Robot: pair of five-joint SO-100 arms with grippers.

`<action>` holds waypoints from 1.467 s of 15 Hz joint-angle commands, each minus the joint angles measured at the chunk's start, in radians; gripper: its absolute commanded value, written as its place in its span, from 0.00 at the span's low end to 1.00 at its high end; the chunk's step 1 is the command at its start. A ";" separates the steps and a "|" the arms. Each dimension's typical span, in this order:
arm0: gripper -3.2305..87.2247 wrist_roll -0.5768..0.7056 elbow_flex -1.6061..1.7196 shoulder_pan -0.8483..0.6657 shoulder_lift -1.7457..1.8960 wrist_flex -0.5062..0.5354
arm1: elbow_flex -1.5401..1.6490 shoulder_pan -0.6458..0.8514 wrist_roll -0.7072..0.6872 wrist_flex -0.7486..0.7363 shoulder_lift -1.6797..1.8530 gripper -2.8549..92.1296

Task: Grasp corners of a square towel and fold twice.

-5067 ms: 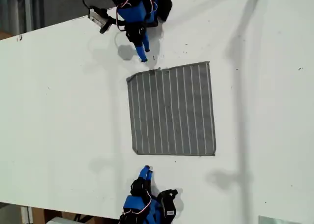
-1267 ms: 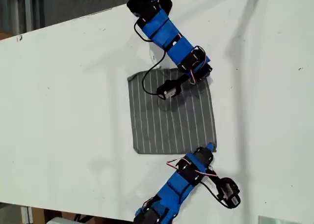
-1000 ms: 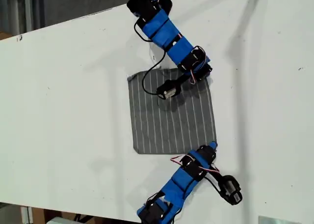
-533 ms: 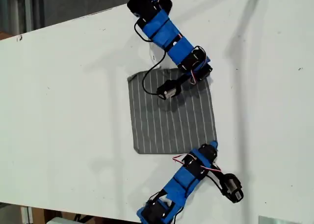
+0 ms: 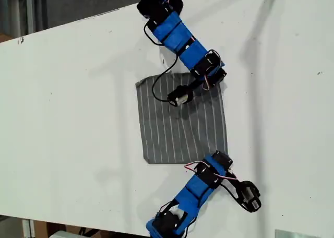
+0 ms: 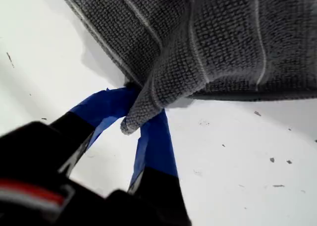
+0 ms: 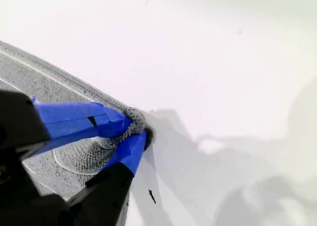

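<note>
My first gripper (image 6: 132,118) and my second gripper (image 7: 132,129) each pinch a corner (image 6: 130,123) of the striped towel (image 5: 180,120) mid-table; its exterior-view right edge has seemingly lifted slightly inward.

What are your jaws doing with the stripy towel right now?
My first gripper shut on one corner of the grey white-striped square towel. My second gripper shut on another corner. Towel otherwise flat on the white table. Nothing in the way.
</note>
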 commanded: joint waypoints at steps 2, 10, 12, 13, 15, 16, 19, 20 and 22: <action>0.03 0.095 -0.063 0.017 0.135 0.000 | -0.224 -0.023 0.012 0.213 0.051 0.03; 0.03 0.354 -0.051 0.000 0.426 -0.011 | -0.371 -0.006 -0.084 0.319 0.224 0.03; 0.03 0.330 -0.015 -0.043 0.480 0.067 | -0.336 0.064 -0.150 0.337 0.288 0.03; 0.03 0.322 0.009 -0.072 0.508 0.097 | -0.298 0.110 -0.189 0.336 0.333 0.03; 0.03 0.305 0.091 -0.137 0.575 0.130 | -0.219 0.206 -0.265 0.324 0.422 0.03; 0.03 0.304 0.149 -0.167 0.621 0.127 | -0.175 0.258 -0.302 0.313 0.465 0.03; 0.03 0.276 0.443 -0.290 0.831 0.069 | -0.054 0.407 -0.416 0.247 0.568 0.03; 0.03 0.261 0.580 -0.339 0.922 0.028 | -0.014 0.460 -0.442 0.232 0.584 0.03; 0.03 0.255 0.822 -0.425 1.088 -0.058 | 0.066 0.568 -0.509 0.183 0.592 0.03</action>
